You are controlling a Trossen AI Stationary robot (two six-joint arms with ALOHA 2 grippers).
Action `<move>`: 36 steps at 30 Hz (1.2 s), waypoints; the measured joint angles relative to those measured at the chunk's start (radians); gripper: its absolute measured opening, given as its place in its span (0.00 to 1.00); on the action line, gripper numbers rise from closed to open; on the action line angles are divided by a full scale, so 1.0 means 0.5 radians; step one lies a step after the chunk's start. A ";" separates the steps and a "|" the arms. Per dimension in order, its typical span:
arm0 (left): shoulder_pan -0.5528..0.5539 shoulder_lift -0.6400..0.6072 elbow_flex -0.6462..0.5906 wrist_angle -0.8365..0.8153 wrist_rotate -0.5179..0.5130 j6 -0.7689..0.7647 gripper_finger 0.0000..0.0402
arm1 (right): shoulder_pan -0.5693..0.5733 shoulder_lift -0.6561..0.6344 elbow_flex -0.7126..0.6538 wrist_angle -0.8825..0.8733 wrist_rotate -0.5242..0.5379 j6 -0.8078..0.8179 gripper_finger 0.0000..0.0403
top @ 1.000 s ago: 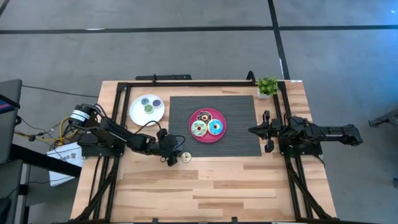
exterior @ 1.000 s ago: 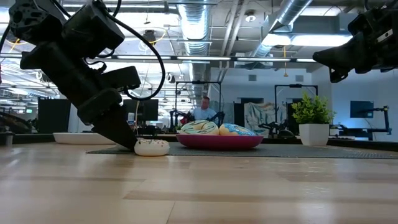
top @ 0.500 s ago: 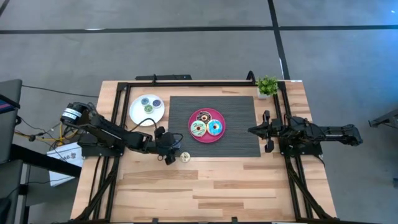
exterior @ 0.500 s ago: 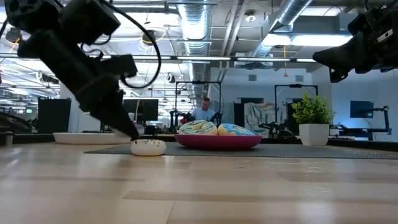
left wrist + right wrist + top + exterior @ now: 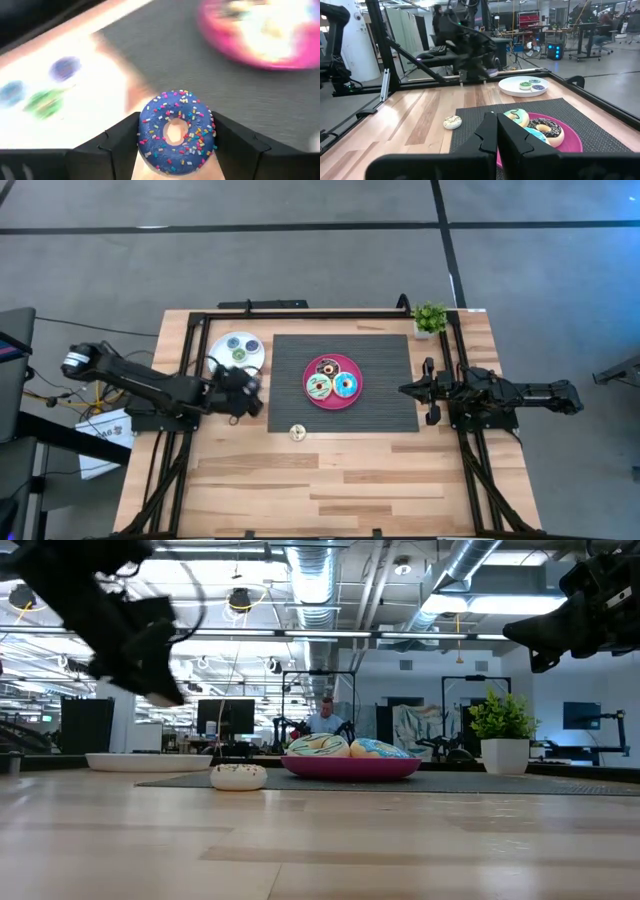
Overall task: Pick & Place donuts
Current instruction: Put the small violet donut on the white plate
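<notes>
Your left gripper (image 5: 176, 150) is clamped on a small dark-blue sprinkled donut (image 5: 176, 131), carried above the table just beside the white plate (image 5: 222, 367). From the table's centre, that plate sits at about ten o'clock and already holds three tiny donuts (image 5: 241, 347). The pink plate (image 5: 334, 379), near the centre, carries the three bigger iced donuts (image 5: 336, 378). One cream donut (image 5: 297, 432) lies loose on the wood at about seven o'clock. This looks like the carry step — next you likely need to bring the blue donut over a free spot on the white plate, lower it and let go. Your right gripper (image 5: 405, 390) waits at three o'clock, fingers closed on nothing.
</notes>
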 joint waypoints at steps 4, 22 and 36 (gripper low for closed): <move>0.136 -0.150 0.000 -0.660 0.006 -0.567 0.55 | -0.001 0.001 0.000 0.000 0.001 0.000 0.00; 0.768 -0.167 -0.305 -0.563 0.321 -0.829 0.55 | -0.001 0.001 0.000 0.000 0.000 0.000 0.00; 1.178 -0.174 -0.307 -0.276 0.256 -0.407 0.55 | -0.001 0.001 0.000 0.000 0.001 0.000 0.00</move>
